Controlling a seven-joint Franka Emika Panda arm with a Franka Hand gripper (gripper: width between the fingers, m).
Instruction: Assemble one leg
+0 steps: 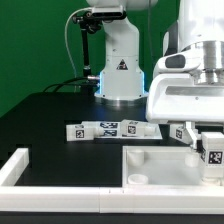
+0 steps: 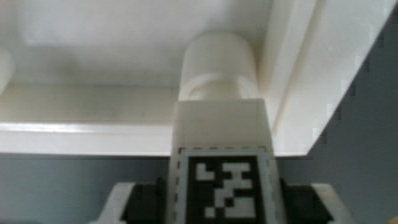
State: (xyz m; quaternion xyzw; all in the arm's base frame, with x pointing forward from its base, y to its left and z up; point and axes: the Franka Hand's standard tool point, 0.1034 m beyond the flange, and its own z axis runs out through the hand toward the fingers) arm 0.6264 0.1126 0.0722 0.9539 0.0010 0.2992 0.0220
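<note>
The fingers (image 2: 139, 205) are clamped on either side of the leg (image 2: 224, 150). The wrist view shows its tagged block seated squarely between them, with the rounded peg end pointing away from the gripper (image 2: 226, 200). The peg tip lies close against an inner corner of the square white tray part (image 2: 107, 95), right where two raised walls meet. Whether it is already touching the floor of that corner is hard to tell.

In the exterior view the gripper (image 1: 210, 140) holds the leg (image 1: 212, 155) over the tray part (image 1: 150, 168). Both are by the desk corner nearest the camera, on the exterior view's right.

The step in hand appears to be seating the peg in the tray's corner socket. To do it well, the leg's axis should stay true to the hole and the push should be gentle. The grip should stay firm, so the block does not twist between the pads before any screwing turn.

The marker board (image 1: 110, 128) lies mid-desk, well apart from the tray. A white L-shaped rail (image 1: 18, 165) borders the near corner on the exterior view's left. The desk (image 1: 50, 120) is matte black, the robot base (image 1: 120, 70) stands at its far edge, and a green backdrop (image 1: 30, 40) closes the room behind.
</note>
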